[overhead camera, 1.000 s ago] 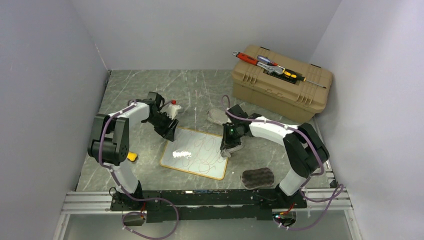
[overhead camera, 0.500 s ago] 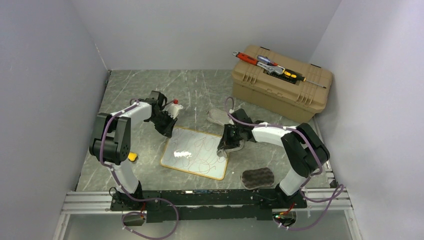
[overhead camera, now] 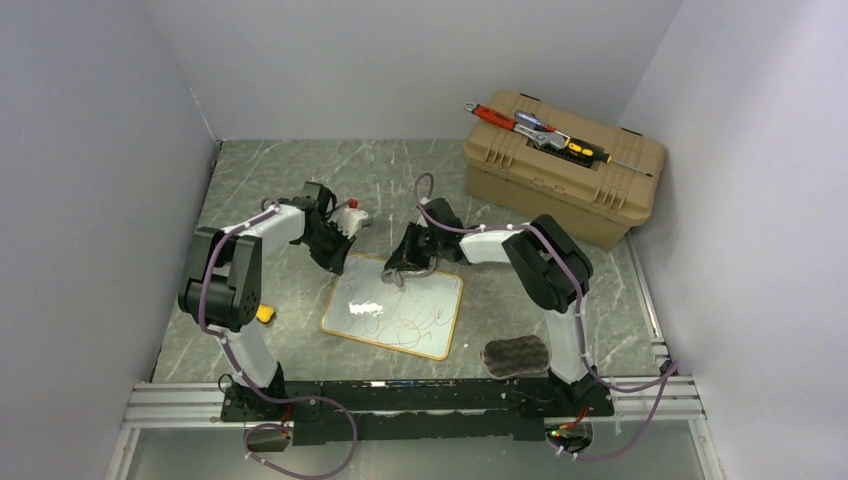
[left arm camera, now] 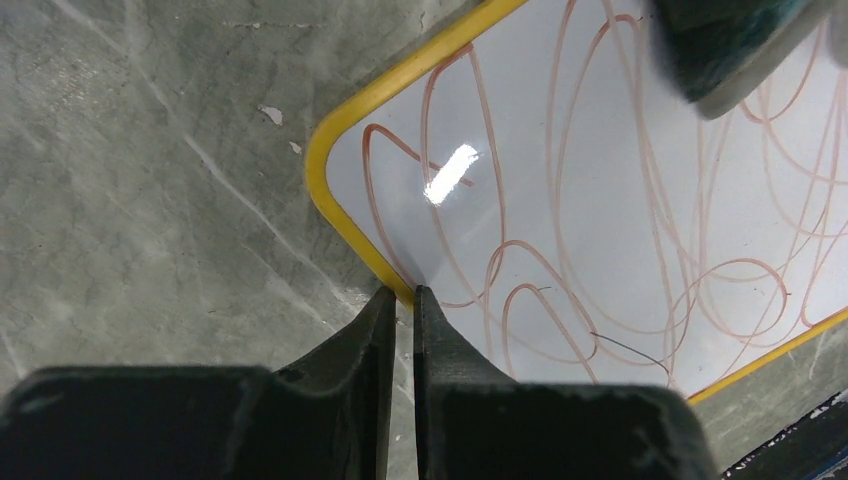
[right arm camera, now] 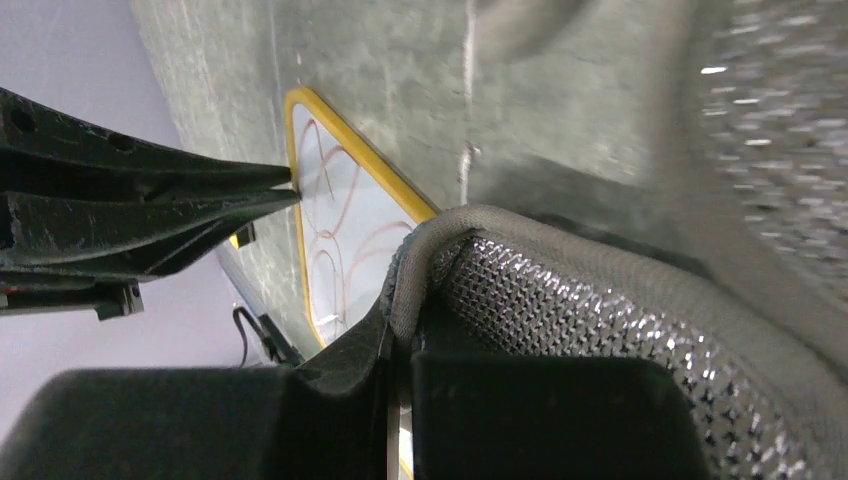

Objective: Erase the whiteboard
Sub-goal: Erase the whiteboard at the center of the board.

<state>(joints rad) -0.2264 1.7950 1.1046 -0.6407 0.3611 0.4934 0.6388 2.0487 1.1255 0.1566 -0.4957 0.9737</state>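
The whiteboard (overhead camera: 395, 305) lies flat on the table, yellow-framed and covered in thin reddish scribbles (left arm camera: 620, 200). My left gripper (overhead camera: 340, 258) is at the board's far-left corner. In the left wrist view its tips (left arm camera: 403, 295) are shut on the yellow frame. My right gripper (overhead camera: 402, 268) is over the far-left part of the board. It is shut (right arm camera: 400, 330) on a grey mesh pad (right arm camera: 560, 300), which rests against the board's far edge. That pad also shows in the left wrist view, top right (left arm camera: 730, 50). The left fingers (right arm camera: 150, 200) show in the right wrist view.
A tan toolbox (overhead camera: 560, 165) with hand tools (overhead camera: 540, 132) on its lid stands at the back right. A dark wavy sponge (overhead camera: 515, 355) lies near the right arm's base. A small white item with a red cap (overhead camera: 352, 212) sits behind the left gripper, and a yellow piece (overhead camera: 263, 313) lies by the left arm.
My right gripper has swept the pad from the board's right edge across to its far-left part. My left gripper has closed on the frame at the corner.
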